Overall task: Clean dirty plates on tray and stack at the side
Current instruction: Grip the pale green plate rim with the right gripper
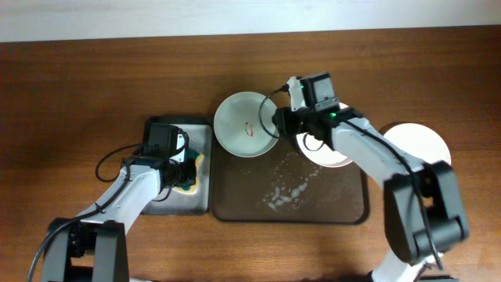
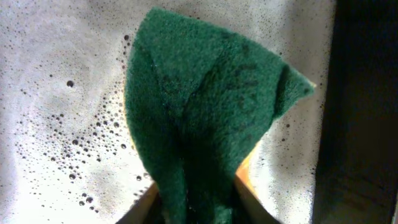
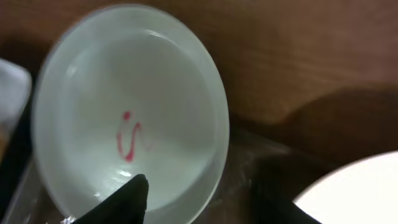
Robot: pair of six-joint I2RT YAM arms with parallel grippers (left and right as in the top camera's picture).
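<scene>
A pale green plate (image 1: 239,124) with a red scribble sits at the far left corner of the dark brown tray (image 1: 344,205), partly over its rim. My right gripper (image 1: 276,123) is open and straddles the plate's right rim. In the right wrist view one finger is inside the green plate (image 3: 124,93) and the other is outside it, around the gripper's midpoint (image 3: 199,186). A pinkish white plate (image 1: 322,157) lies on the tray, partly hidden under my right arm. A white plate (image 1: 423,142) lies on the table to the right of the tray. My left gripper (image 1: 186,168) is shut on a green and yellow sponge (image 2: 205,93).
A small grey tray (image 1: 168,205) with soapy foam (image 2: 56,93) sits left of the brown tray, and the sponge hangs over it. Patches of foam (image 1: 286,194) lie on the brown tray's floor. The white plate's edge (image 3: 354,193) shows at the lower right of the right wrist view.
</scene>
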